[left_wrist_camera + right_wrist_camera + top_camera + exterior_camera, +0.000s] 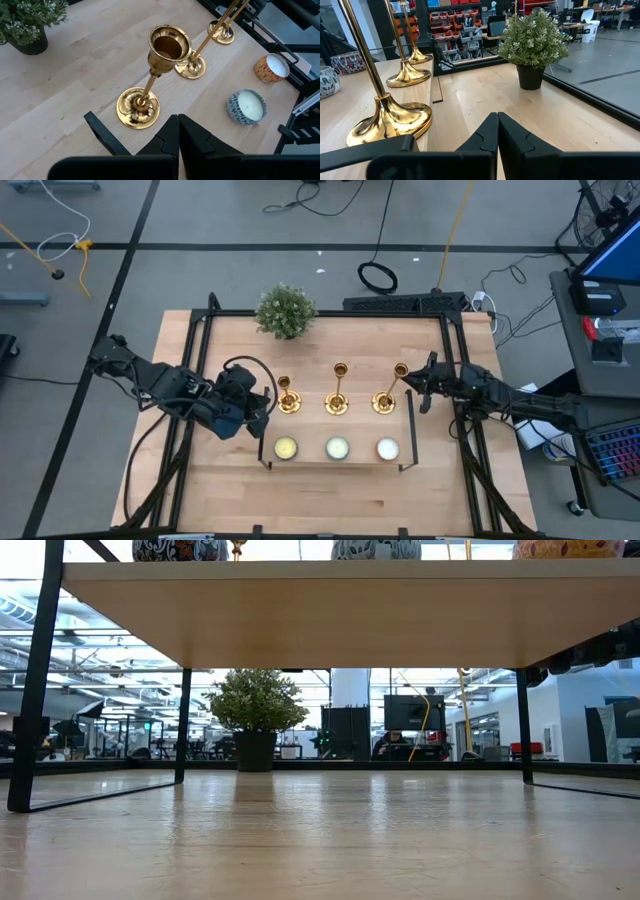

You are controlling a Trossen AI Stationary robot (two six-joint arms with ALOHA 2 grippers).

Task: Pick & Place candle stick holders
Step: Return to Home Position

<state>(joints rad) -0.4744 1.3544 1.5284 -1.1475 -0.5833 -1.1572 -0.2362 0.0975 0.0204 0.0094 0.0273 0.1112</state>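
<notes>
Three gold candle stick holders (287,397) (338,395) (388,394) stand upright in a row, on their round bases, on a raised wooden shelf (360,425). My left gripper (266,410) (178,131) hovers shut above the shelf's left end, tilted down toward the nearest holder (150,75), and touches nothing. My right gripper (421,387) (497,131) is shut and level just off the shelf's right end. It stands beside the right holder's base (390,120), apart from it.
Three round candles (286,447) (336,447) (387,447) sit along the shelf's near edge. A potted green plant (286,311) stands at the table's far side. The shelf's black legs (410,430) and the table's black frame (455,340) flank the arms.
</notes>
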